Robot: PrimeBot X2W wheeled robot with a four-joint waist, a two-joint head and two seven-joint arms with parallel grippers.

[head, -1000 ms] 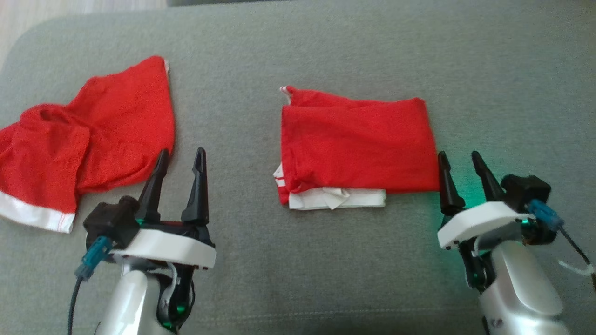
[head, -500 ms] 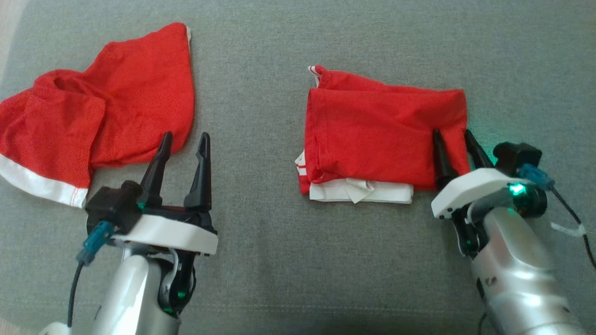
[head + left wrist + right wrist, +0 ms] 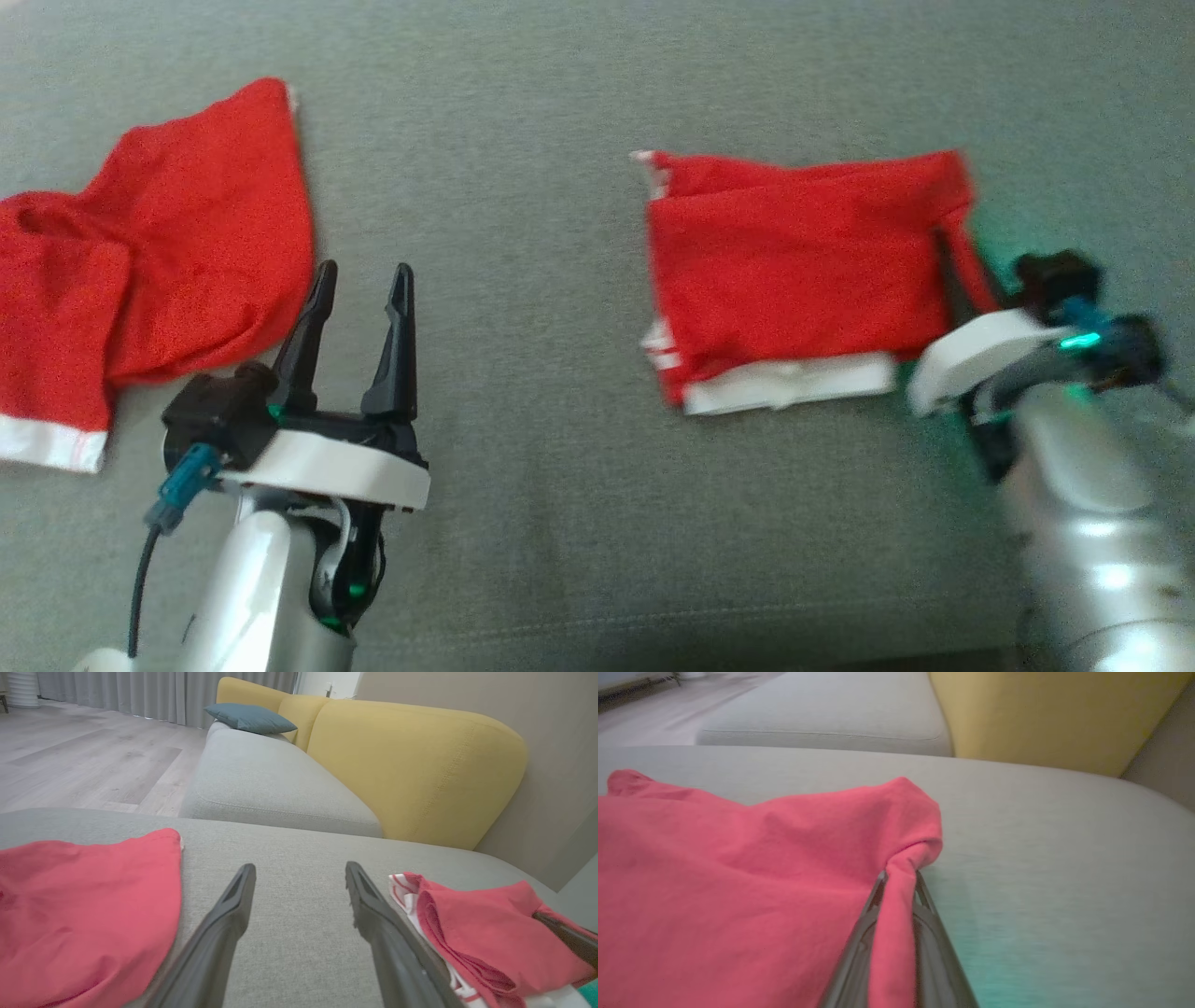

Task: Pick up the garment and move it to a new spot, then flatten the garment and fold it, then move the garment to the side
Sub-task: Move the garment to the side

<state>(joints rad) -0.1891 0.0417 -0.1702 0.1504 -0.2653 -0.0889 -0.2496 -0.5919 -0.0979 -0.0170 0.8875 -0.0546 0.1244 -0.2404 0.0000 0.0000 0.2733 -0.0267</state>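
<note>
Your right gripper [image 3: 900, 878] is clamped on the folded garment [image 3: 794, 271].
The folded garment, red with white trim, lies on the grey cushion [image 3: 560, 467], right of its middle, and the right fingers pinch a bunched fold at its far right corner. Your left gripper [image 3: 364, 275] hovers left of the cushion's middle, fingers spread with nothing between them. A second red garment [image 3: 187, 233] lies crumpled at the cushion's left edge.
</note>
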